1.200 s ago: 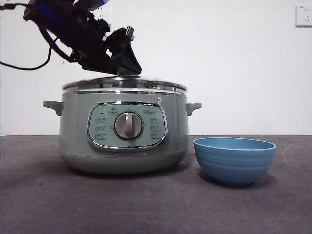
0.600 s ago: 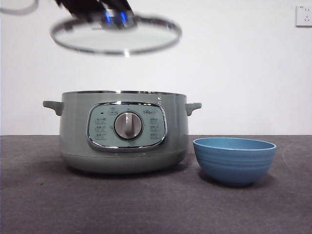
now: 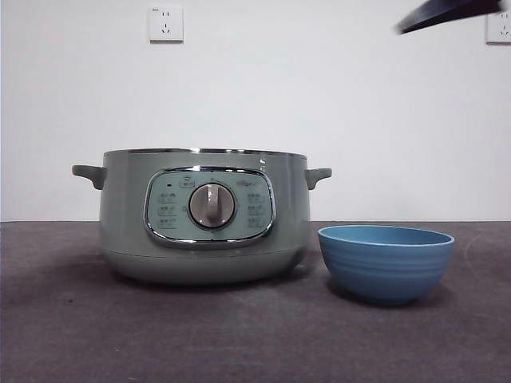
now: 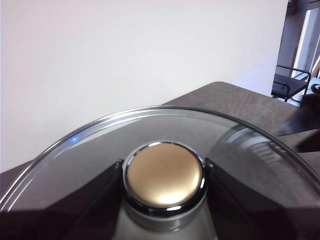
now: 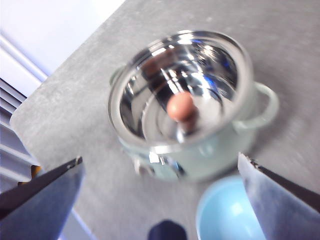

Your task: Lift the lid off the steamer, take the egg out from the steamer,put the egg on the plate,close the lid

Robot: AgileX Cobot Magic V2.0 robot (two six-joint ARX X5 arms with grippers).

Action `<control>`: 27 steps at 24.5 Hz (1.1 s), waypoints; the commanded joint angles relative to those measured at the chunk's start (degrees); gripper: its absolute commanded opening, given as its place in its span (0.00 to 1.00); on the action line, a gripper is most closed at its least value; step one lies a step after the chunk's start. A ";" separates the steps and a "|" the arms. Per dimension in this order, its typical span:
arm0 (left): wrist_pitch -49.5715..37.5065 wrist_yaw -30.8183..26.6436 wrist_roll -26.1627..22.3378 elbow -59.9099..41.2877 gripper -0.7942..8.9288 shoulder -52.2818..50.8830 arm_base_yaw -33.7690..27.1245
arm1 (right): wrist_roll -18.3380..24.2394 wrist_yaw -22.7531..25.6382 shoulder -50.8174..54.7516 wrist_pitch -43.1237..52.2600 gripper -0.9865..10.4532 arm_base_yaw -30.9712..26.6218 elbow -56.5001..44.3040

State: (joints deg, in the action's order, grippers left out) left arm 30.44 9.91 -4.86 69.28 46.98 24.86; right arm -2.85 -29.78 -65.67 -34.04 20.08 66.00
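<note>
Above grey table (image 3: pixel 239 335): left gripper (image 4: pixel 162 175) clamping lid (image 4: pixel 250 150) knob; right gripper (image 5: pixel 160 170) wide.

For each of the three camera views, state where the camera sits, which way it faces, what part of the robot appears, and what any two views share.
Front view: low at table height, looking level at the steamer and plate; one dark arm tip at the top corner.
Left wrist view: on the left arm, looking along the left gripper clamped on the lid knob.
Right wrist view: high above, looking down into the steamer at the egg; right gripper jaws wide apart.
Shared: front and right wrist views both show steamer and plate.
</note>
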 commanded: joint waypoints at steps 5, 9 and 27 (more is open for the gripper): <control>4.04 -1.75 0.63 0.98 0.07 -6.51 -0.15 | -3.76 10.86 -13.31 8.04 0.58 11.61 5.68; 5.95 -2.36 0.72 0.98 0.07 -8.68 -0.15 | -3.58 14.21 -21.79 8.24 0.58 15.02 12.72; 8.92 -2.34 0.76 1.01 0.07 -12.44 -0.15 | 0.87 25.70 -51.71 8.70 0.58 18.88 33.20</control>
State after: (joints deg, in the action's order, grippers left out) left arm 42.02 7.62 -4.47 69.28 35.16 24.86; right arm -2.66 -4.27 -116.44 -25.89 38.52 99.00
